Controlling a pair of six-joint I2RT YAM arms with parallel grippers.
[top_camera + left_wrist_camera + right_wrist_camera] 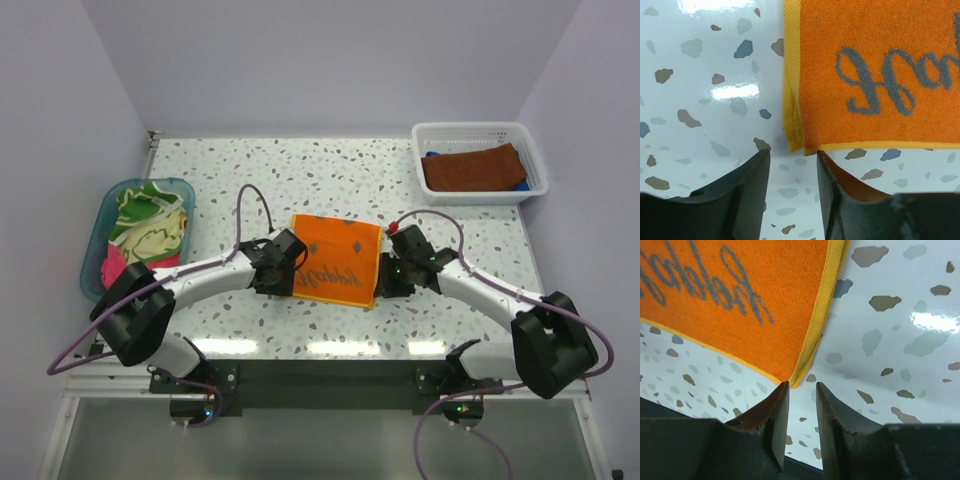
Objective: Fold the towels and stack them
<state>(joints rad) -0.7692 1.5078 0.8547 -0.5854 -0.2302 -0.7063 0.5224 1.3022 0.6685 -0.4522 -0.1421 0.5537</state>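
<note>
orange towel (337, 262): terry cloth, bright orange with a yellow border, grey cursive lettering across its near half and a small grey diamond mark nearer the far right corner
layers: the left wrist view shows doubled edges at the near left corner, so it lies folded
place: flat on the middle of the bench, between the two end effectors
bench (240, 165): glossy white top speckled with grey, brown and blue chips; bright lamp reflections along its near edge
room: plain pale lavender walls (330, 60) on three sides
heading: almost square from above, so no clear long axis; its edges are turned slightly off the bench edges, and the lettering runs left to right
left end effector (792, 165): jaws parted, bare bench between them, tips just short of the towel's near left corner, holding nothing
right end effector (802, 390): jaws parted by a narrow gap, nothing in it; the towel's near right corner lies just at one fingertip
white mesh basket (480, 130): far right corner of the bench, holding a rust brown towel (472, 168) with a blue towel (520, 185) peeking out beneath
teal tub (100, 235): left side of the bench, holding a green and yellow patterned towel (150, 225) and a pink towel (113, 268), both crumpled
</note>
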